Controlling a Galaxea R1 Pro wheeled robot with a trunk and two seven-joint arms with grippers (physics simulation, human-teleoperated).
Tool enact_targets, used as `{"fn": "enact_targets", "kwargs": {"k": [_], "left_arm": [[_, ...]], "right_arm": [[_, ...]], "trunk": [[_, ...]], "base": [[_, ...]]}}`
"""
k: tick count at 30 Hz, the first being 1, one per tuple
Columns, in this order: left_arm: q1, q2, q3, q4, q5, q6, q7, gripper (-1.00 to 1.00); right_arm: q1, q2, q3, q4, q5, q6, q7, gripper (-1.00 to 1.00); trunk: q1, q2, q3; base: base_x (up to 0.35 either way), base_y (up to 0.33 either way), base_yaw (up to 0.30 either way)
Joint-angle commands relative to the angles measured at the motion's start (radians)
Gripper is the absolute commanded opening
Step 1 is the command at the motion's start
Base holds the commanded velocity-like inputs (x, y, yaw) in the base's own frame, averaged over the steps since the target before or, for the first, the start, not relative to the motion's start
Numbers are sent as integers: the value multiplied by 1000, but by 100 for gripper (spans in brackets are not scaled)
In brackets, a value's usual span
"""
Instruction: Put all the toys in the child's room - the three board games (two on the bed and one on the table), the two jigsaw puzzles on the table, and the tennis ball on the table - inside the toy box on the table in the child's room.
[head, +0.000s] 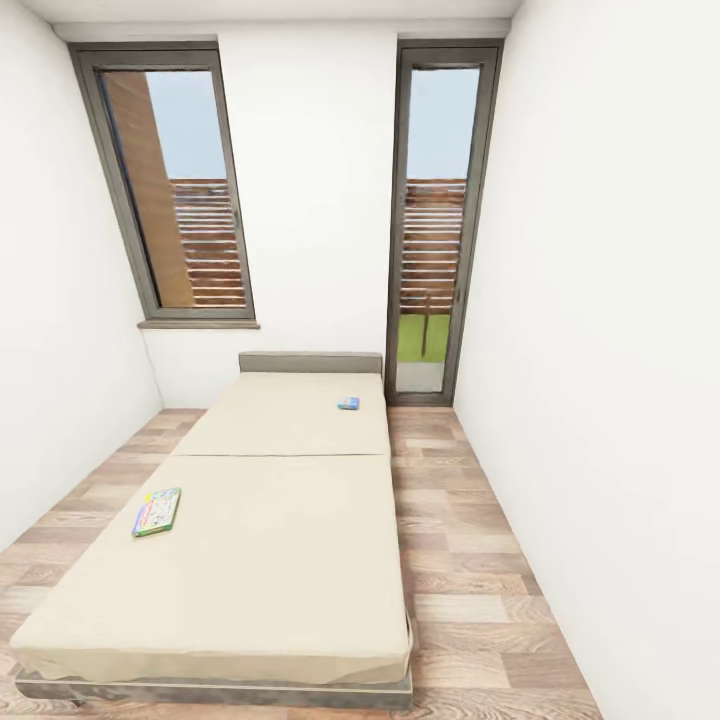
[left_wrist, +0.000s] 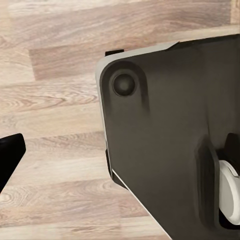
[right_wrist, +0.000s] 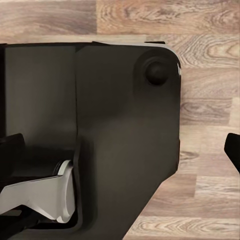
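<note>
Two board games lie on the bed (head: 280, 560) in the head view: a green-bordered board game (head: 157, 511) sits near the left edge of the nearer mattress section, and a small blue board game (head: 348, 403) rests on the farther section close to the grey headboard (head: 310, 362), toward its right side. They are well apart, each flat on the cream mattress. Beyond the bed stand a window (head: 175, 190) and a tall glazed door (head: 437, 220), both backed by slatted brown shutters, with white walls at either side and wood-plank floor (head: 470, 560) around the frame. Both wrist cameras point down at that same plank floor, each looking over a dark rounded panel of the robot's base (left_wrist: 175, 150) with a white wheel part at its edge. Two dark fingertips of the left end effector (left_wrist: 10, 155), set wide apart, enter the left wrist view, and two dark tips of the right end effector (right_wrist: 233, 150), also wide apart, enter the right wrist view; both are open.
</note>
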Motion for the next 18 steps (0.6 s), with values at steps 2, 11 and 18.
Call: {"fn": "enact_targets", "kwargs": {"k": [2,11,18], "left_arm": [[0,0,0,1,-9,-4,0,100],[-1,0,-1,1,-7,-4,-1,100],[-1,-9,0,-1,-4,-2,0,100]], "right_arm": [[0,0,0,0,-1,-3,-1,100],[0,0,-2,0,-2,-3,-3,100],[0,0,-2,-2,-2,-3,-3,100]], "trunk": [[0,-1,-1],[0,-1,-1],[0,-1,-1]], "base": [[0,-5,0],[0,-19,0],[0,-186,0]]}}
